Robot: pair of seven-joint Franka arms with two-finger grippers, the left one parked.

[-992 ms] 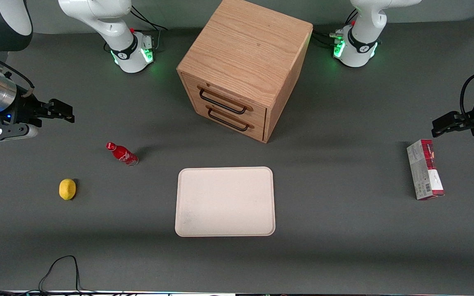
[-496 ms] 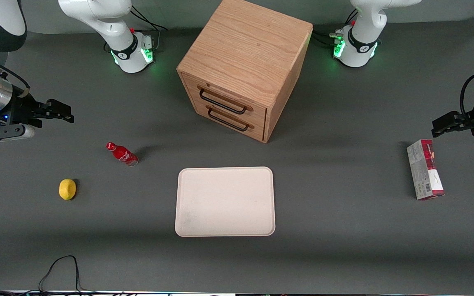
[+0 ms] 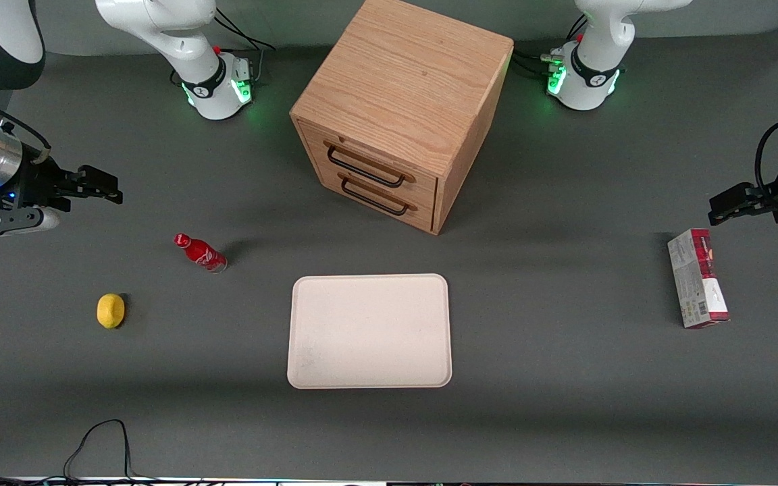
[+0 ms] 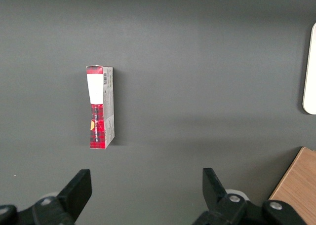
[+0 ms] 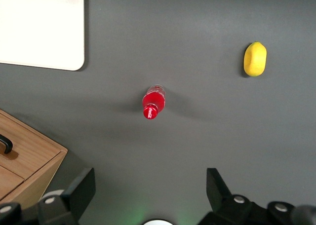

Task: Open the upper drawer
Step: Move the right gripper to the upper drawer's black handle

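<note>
Upper drawer (image 3: 369, 164) was shut, flush in the oak cabinet (image 3: 402, 81), which sat on the tabletop (image 3: 564, 378) between the two arm bases, farther from the front camera than the white tray (image 3: 369, 331). Its front faced toward the front camera and slanted a bit toward the working arm's end, so a pull would probably have to go out along that slanted line, not straight at the camera. The drawer's long axis ran across the cabinet face, and the thin black wire handle (image 3: 365, 167) lay along it, just above the lower drawer (image 3: 377, 196) with its matching handle. Judged rigid wood, light to slide, handle thin and stiff and likely a bit slick; best hold looked like mid-handle, jaws closing over the wire from above and below, so it pulls square and doesn't rack. Risk judged: catching the lower handle, they sat close together. Gripper (image 3: 95, 183) hung above the tabletop at the working arm's end, well apart from the cabinet, jaws spread wide with nothing between them; the right wrist view showed its fingers (image 5: 81, 190) apart over bare tabletop. Red bottle (image 3: 200, 252) stood near, nearer the front camera than the gripper, and the yellow lemon (image 3: 111, 310) nearer still. Red box (image 3: 697, 287) lay toward the parked arm's end. Reach not yet begun, by my read.
</note>
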